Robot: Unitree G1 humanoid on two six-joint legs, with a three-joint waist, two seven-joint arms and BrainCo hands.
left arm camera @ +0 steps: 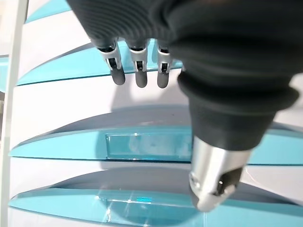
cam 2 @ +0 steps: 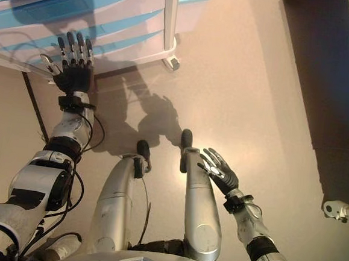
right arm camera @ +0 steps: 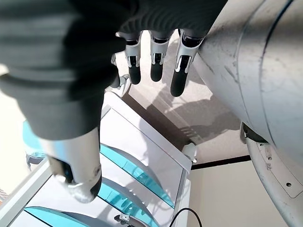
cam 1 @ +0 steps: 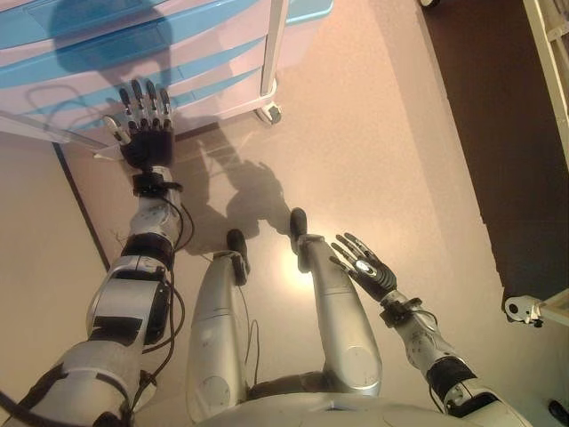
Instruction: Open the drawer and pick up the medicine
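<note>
A smooth beige floor (cam 1: pixel 373 133) is carrying a white plastic drawer cabinet with translucent blue curved drawer fronts (cam 1: pixel 204 53), which is standing on small castor wheels (cam 1: pixel 269 113). A dark brown floor strip (cam 1: pixel 489 133) is bordering it.

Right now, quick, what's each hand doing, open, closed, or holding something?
Left hand: open, fingers straight, holding nothing, in front of the drawer unit.
Right hand: open, fingers relaxed, holding nothing, low at the robot's side.
</note>
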